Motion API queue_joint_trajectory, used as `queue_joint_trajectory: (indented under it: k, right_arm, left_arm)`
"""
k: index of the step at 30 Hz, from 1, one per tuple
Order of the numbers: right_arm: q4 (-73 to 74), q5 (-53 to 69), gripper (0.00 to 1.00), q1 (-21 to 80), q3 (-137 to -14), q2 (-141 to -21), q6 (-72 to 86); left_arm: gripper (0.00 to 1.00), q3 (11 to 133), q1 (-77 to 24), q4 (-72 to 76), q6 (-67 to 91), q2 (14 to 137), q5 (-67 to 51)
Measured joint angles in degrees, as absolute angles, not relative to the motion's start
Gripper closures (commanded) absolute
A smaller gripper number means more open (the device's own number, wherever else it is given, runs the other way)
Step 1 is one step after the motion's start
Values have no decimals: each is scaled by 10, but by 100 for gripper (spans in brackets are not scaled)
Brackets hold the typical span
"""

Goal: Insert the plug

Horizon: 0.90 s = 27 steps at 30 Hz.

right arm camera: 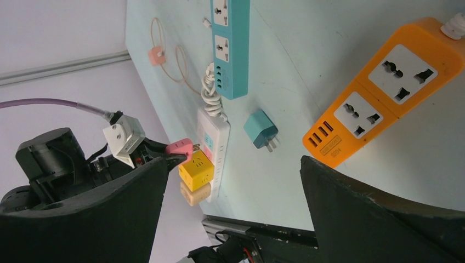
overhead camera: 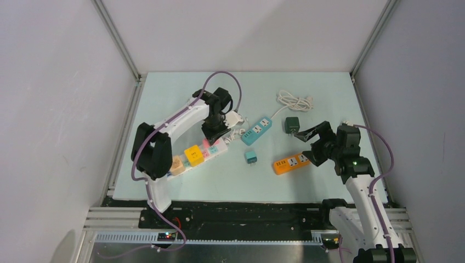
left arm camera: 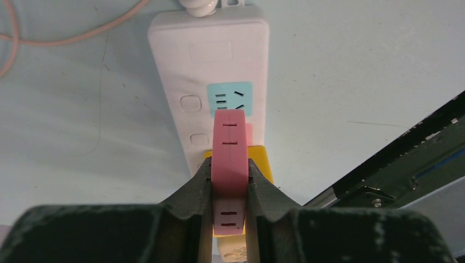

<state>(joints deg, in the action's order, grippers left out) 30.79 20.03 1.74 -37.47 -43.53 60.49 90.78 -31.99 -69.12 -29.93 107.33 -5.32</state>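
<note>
A lab cell: white panels, aluminium frame.

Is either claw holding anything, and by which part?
The left claw grips the pink adapter by its two side faces; the right claw is open and empty.

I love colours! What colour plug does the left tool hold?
Pink plug, clearest from left wrist view.
</note>
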Motion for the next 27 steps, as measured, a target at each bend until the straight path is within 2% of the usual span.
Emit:
queue_joint_trajectory:
  k: [27]
  right_arm:
    - [302, 204, 9, 13, -367, -440, 607]
  left_arm:
    - [100, 900, -317, -662, -299, 1115, -32]
